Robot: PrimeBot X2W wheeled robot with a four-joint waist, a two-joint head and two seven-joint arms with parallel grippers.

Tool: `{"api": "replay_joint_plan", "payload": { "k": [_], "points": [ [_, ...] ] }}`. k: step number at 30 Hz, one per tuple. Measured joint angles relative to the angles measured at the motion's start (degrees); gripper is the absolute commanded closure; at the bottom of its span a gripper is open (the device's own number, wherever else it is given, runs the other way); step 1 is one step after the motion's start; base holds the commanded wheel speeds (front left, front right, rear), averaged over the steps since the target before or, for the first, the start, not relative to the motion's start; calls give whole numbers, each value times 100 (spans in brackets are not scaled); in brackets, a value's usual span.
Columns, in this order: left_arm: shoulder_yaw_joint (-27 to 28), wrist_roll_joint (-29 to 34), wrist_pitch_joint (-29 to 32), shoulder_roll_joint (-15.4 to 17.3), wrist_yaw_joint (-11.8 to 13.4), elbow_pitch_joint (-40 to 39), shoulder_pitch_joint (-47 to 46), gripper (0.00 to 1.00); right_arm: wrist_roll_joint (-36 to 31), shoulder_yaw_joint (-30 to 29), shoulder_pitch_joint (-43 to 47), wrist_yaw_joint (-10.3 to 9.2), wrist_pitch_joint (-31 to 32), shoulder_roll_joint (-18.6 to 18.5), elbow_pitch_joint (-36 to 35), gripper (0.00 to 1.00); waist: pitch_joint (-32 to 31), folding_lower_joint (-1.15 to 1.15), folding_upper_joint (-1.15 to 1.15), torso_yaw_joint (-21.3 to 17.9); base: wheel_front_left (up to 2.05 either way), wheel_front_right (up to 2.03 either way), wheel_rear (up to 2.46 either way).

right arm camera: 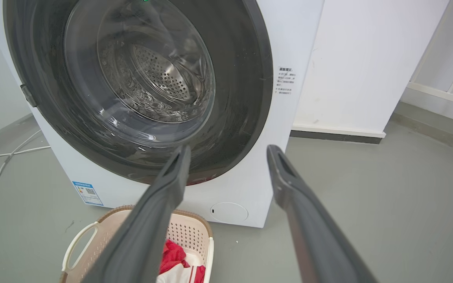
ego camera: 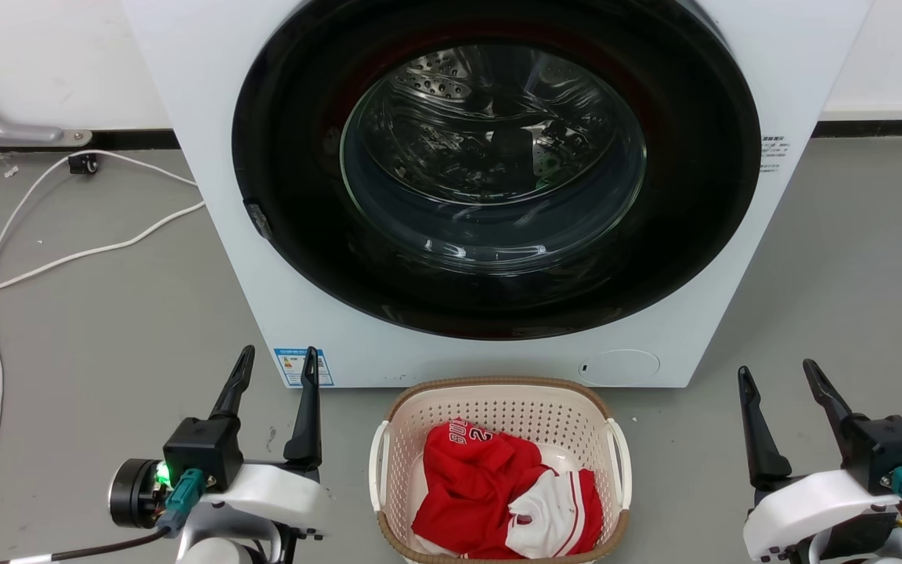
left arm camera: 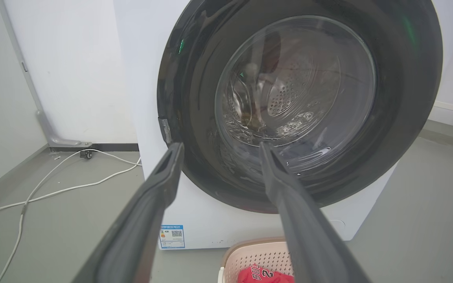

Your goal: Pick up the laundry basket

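The laundry basket [ego camera: 498, 409], cream and perforated with a brown rim and white side handles, stands on the grey floor just in front of the washing machine. Red and white clothes [ego camera: 506, 493] lie inside it. My left gripper [ego camera: 277, 366] is open, to the left of the basket and apart from it. On the other side my right gripper [ego camera: 780, 378] is open too, with a gap of floor between it and the basket. The left wrist view catches the basket's rim [left arm camera: 250, 245] at its bottom edge. The right wrist view has the basket [right arm camera: 89, 239] at the lower left.
A white washing machine [ego camera: 185, 94] with a large dark round door [ego camera: 498, 172], closed, rises right behind the basket. White cables [ego camera: 44, 258] trail over the floor at the left. Bare grey floor lies on both sides of the basket.
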Motion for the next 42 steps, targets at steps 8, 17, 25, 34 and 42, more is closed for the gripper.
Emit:
{"api": "replay_joint_plan", "payload": {
  "k": [8, 17, 25, 34, 42],
  "points": [
    [-13, 303, -85, 2, 55, 27, -1, 0, -337, -15, 5, 0, -51, 2, -26, 0, -9, 0, 0, 2, 0, 0, 0],
    [-5, 575, -176, -11, 102, 53, -1, 0, -575, -27, 23, 1, -125, 3, -38, 0, -12, 0, 0, -4, 0, 0, 0],
    [31, 615, -188, -57, 103, 57, 1, 0, -420, -90, 23, 1, -223, 4, 32, 0, -9, 0, 0, -7, 0, 0, 0],
    [79, 572, -189, -79, 100, 73, 17, 0, -358, -102, 20, 1, -243, 4, 111, 0, -2, 0, 0, -14, 0, 0, 0],
    [144, 561, -198, -90, 98, 158, -1, 0, -260, -113, -10, 1, -182, 4, 216, 0, 58, 0, 0, -22, 0, 0, 0]
  ]
}}
